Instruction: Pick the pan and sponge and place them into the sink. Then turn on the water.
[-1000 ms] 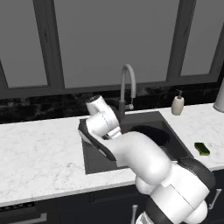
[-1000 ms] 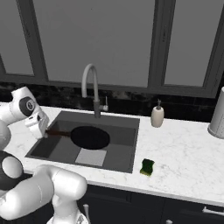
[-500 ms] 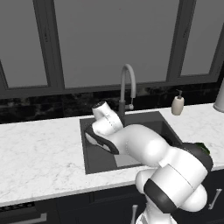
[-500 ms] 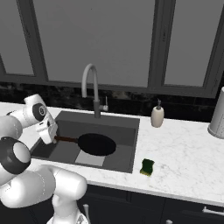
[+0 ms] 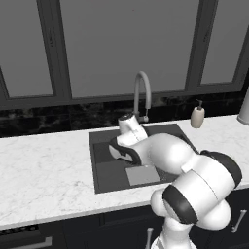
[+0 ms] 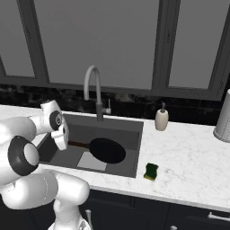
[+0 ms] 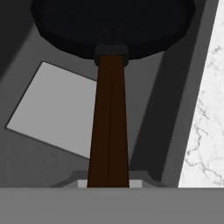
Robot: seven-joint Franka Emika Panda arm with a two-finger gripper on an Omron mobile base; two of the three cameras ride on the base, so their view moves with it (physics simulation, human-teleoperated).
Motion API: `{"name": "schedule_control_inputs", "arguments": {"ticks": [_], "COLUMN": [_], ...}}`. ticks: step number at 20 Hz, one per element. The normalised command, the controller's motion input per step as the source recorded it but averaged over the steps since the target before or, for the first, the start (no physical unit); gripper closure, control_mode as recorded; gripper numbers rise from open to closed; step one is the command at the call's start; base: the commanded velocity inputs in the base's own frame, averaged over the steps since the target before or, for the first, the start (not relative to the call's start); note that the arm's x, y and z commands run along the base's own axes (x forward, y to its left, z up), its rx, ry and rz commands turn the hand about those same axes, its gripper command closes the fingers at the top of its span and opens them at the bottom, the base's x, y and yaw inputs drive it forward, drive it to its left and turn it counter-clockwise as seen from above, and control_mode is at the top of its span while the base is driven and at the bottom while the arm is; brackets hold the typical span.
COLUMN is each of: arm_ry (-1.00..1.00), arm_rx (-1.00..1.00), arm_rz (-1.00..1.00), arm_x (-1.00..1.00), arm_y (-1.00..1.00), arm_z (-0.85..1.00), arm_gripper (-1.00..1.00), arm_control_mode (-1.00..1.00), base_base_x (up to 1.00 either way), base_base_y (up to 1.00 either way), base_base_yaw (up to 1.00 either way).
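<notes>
Right base view: the end effector [image 6: 63,140], clamped on the pan [image 6: 107,150] handle, has carried it rightward over the sink [image 6: 133,148]; no release yet, sponge [image 6: 151,171] waits on desk.

Premises were a domestic kitchen: white marble counter [image 6: 188,166] with recessed dark sink [image 6: 130,150], gooseneck faucet [image 6: 92,87], soap dispenser [image 6: 161,119], dark cabinet fronts below, apparently glazed panels [image 6: 96,40] behind

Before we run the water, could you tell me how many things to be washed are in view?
2. The pan is over the sink, held by its handle in the gripper. The sponge lies on the counter, right of the sink.
</notes>
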Motion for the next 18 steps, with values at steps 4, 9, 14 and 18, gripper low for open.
{"name": "schedule_control_inputs", "arguments": {"ticks": [4, 9, 14, 18], "arm_ry": [0.0, 0.0, 0.0, 0.01], "arm_rx": [0.07, 0.02, 0.0, 0.0], "arm_rz": [0.0, 0.0, 0.0, 0.0], "arm_x": [0.51, 0.51, 0.44, 0.27], "arm_y": [-0.08, 0.01, 0.19, 0.28], "arm_z": [-0.28, -0.34, -0.43, -0.5], "arm_gripper": [1.0, 1.0, 1.0, 1.0], "arm_control_mode": [-1.0, -1.0, -1.0, -1.0], "base_base_x": [0.0, 0.0, 0.0, 0.0], "base_base_y": [0.0, 0.0, 0.0, 0.0], "base_base_yaw": [0.0, 0.0, 0.0, 0.0]}}
